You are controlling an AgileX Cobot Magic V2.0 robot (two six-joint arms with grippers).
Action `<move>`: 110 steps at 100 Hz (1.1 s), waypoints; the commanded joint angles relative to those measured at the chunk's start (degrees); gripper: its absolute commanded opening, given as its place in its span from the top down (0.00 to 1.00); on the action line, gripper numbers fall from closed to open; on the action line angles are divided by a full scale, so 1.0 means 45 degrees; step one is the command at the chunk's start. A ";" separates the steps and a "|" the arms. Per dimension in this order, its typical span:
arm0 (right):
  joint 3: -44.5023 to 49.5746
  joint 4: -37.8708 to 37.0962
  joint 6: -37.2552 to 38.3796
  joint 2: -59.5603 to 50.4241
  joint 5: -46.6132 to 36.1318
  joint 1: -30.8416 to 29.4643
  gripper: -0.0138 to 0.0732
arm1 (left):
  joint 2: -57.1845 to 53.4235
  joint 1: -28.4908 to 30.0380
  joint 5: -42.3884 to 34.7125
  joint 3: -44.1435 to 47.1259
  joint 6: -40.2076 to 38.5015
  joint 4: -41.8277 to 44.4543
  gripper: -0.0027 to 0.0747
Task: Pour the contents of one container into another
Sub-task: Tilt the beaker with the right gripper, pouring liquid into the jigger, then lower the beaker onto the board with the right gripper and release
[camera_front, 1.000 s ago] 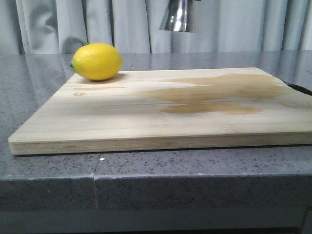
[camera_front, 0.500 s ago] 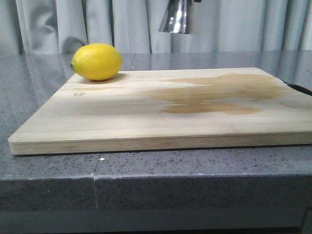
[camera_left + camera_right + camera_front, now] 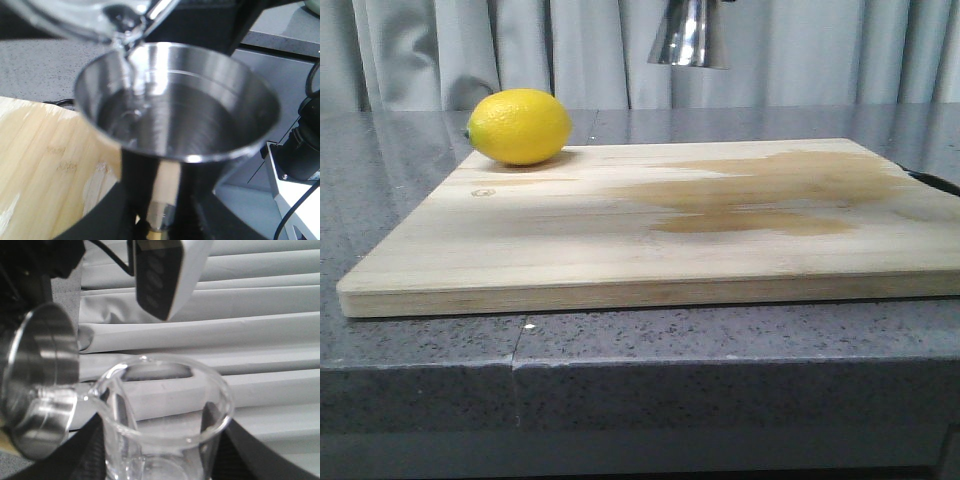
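The steel jigger (image 3: 175, 115) is held up in the air, my left gripper (image 3: 167, 210) shut on its narrow gold-banded waist. Clear liquid fills its upper cone. Only its lower cone (image 3: 688, 40) shows in the front view, at the top edge above the board. The clear glass beaker (image 3: 165, 410) is tilted, my right gripper (image 3: 162, 450) shut on its sides. Its spout is just above the jigger's rim (image 3: 42, 380). From the beaker's lip (image 3: 75, 17) a thin stream of liquid runs into the jigger.
A wooden cutting board (image 3: 650, 240) with a wet brown stain (image 3: 760, 195) lies on the grey counter (image 3: 620, 350). A yellow lemon (image 3: 520, 126) sits on the board's far left corner. A black cable (image 3: 935, 182) lies at the right edge. Grey curtains hang behind.
The jigger's lower cone has edged very slightly to the right in the front view. Nothing else has moved.
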 commanded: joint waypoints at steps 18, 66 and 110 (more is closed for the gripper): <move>-0.0453 0.1047 0.0304 -0.0358 -0.0444 0.0000 0.57 | -0.0497 -0.0064 0.0198 -0.0374 -0.0089 -0.1067 0.99; -0.0453 0.1568 0.6250 -0.0358 0.0115 0.0000 0.57 | -0.0497 -0.0064 -0.0133 -0.0374 -0.0089 -0.1067 0.99; -0.0010 0.4175 0.8019 0.0582 0.0838 -0.1165 0.57 | -0.0497 -0.0064 -0.0140 -0.0374 -0.0089 -0.1067 0.99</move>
